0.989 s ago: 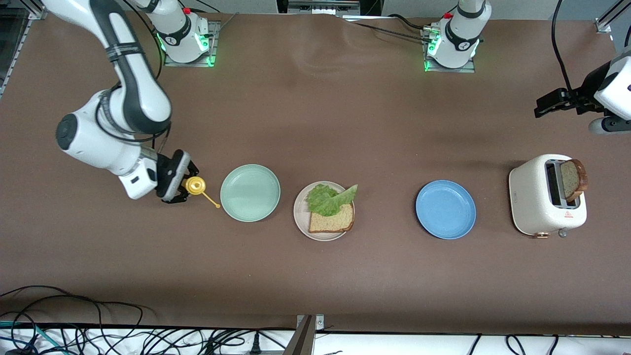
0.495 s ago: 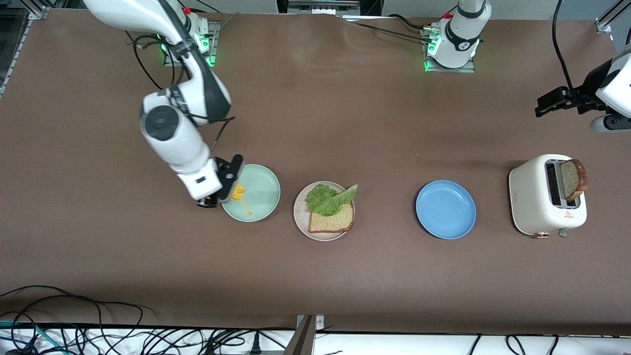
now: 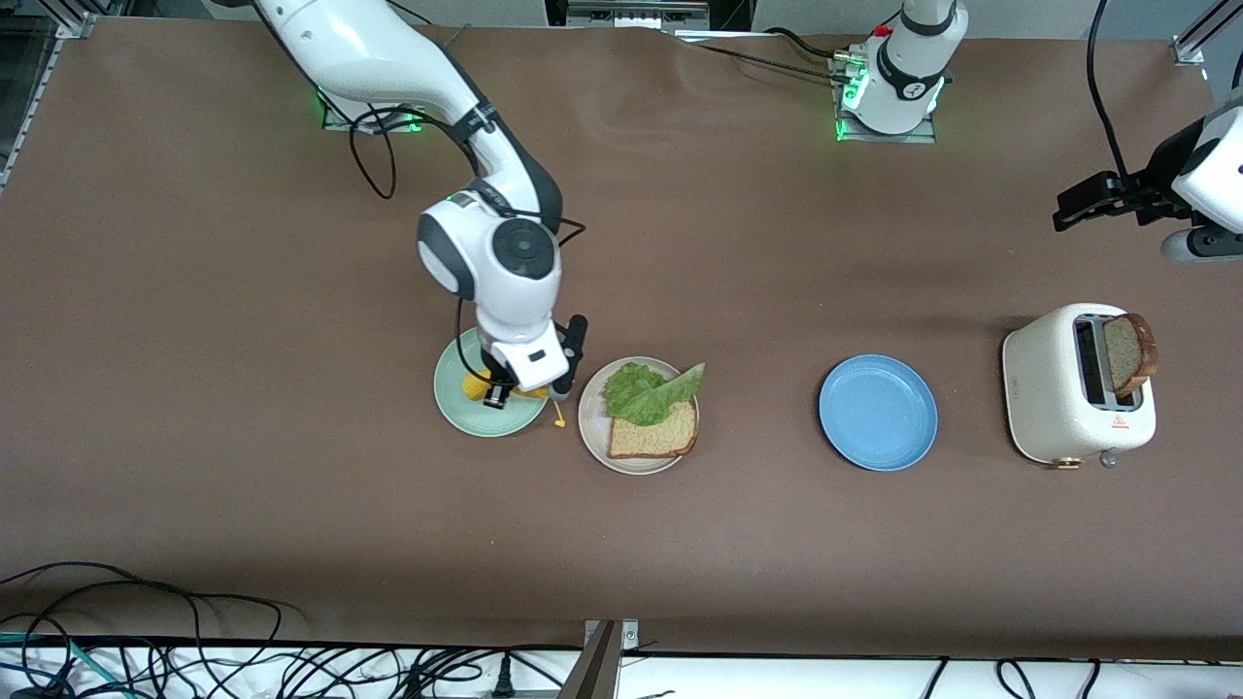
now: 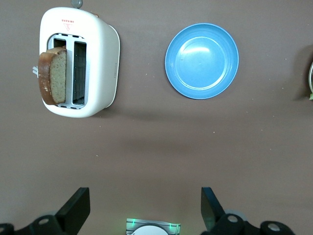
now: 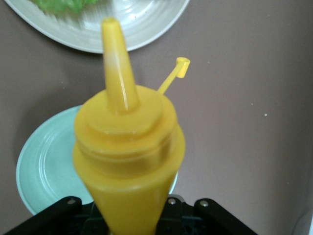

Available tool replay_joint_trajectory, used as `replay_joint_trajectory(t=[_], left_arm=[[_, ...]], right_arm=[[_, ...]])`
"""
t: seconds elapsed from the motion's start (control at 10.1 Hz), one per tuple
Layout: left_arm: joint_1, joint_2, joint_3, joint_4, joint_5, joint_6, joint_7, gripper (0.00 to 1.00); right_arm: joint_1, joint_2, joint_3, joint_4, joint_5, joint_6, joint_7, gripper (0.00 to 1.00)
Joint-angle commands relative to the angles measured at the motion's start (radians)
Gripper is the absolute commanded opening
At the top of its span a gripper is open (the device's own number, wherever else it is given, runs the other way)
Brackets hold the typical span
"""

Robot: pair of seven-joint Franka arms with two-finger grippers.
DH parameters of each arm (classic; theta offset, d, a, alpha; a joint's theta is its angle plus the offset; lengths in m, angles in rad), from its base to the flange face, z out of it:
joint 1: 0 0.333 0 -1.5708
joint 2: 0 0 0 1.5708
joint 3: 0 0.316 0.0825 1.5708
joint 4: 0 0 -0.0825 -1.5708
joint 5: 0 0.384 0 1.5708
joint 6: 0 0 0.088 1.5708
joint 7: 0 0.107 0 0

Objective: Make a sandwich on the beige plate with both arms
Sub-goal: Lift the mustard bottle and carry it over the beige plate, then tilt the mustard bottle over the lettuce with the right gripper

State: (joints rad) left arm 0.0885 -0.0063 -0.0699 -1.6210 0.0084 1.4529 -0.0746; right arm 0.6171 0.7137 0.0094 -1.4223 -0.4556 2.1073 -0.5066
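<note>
Since crossing from the counter's end, the right tool (image 3: pixel 515 386), clamping a yellow sauce bottle (image 5: pixel 128 161), hovers over the mint plate (image 3: pixel 456 403) at nine o'clock of the beige plate (image 3: pixel 594 427); sauce looks next. The left tool (image 4: pixel 145 210) waits, gaping.

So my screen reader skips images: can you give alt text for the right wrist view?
A yellow squeeze bottle fills the view, clamped in the right gripper, its nozzle aimed toward the beige plate holding lettuce. A mint green plate lies beneath.
</note>
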Motion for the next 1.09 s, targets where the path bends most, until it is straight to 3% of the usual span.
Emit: replay_joint_trajectory(t=[0.0,0.49,0.99], left_arm=[[-0.004,0.003,-0.004,0.013,0.036,-0.008,-0.01,1.0],[0.0,0.003,-0.004,0.013,0.036,-0.008,-0.01,1.0],[0.0,0.003,-0.004,0.013,0.036,-0.006,-0.01,1.0]], right_arm=[[0.061,0.075,-0.011,0.083,-0.115,-0.101,0.101,0.0],[0.164,0.168,-0.013,0.121,-0.308,-0.229,0.266,0.0],[0.182,0.207,-0.02,0.152,-0.311,-0.248,0.272,0.0]])
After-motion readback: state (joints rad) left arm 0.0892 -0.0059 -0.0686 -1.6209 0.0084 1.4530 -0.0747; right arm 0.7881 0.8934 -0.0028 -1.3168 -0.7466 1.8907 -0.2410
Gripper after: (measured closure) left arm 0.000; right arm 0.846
